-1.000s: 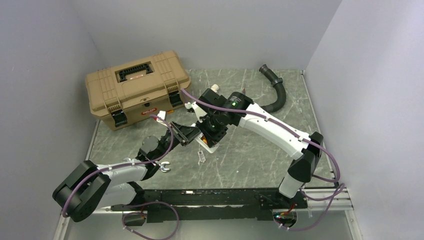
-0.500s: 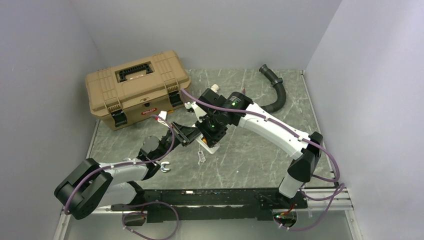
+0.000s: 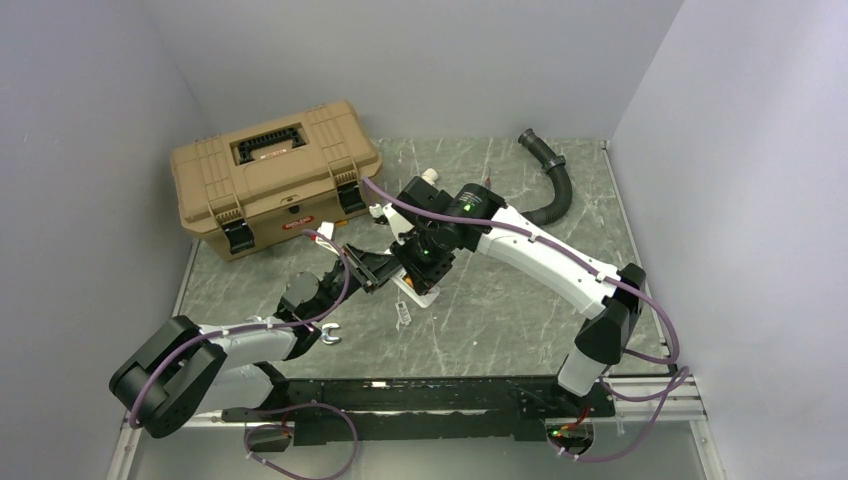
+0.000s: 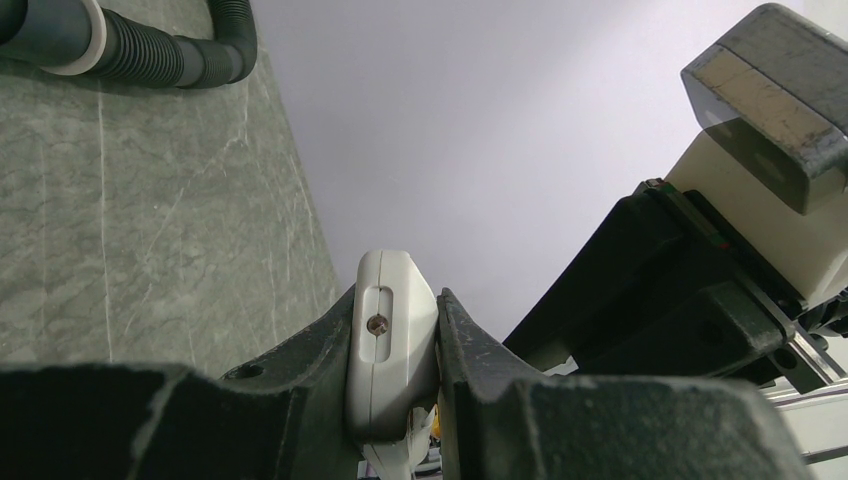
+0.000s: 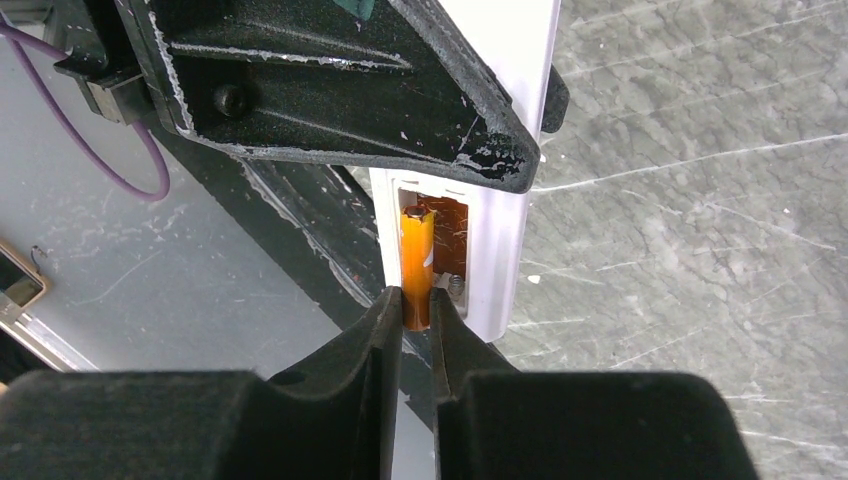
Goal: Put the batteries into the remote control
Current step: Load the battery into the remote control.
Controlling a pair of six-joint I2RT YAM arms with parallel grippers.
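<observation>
Above worktop [image 3: 500,320] centre: left jaws clamped on remote [image 4: 390,345]; right jaws pinching battery [image 5: 417,262], upper end inside recess [image 5: 453,232].

I'm seeing a finger [image 5: 330,90] of the left gripper [image 3: 372,268] overhanging the remote control [image 5: 505,250] just above the battery [image 5: 417,265], crowding my right gripper [image 5: 417,320]. The toolbox [image 3: 275,175] is blocking far left, the hose [image 3: 553,185] far right; table [image 3: 490,325] right of centre is lying bare.
</observation>
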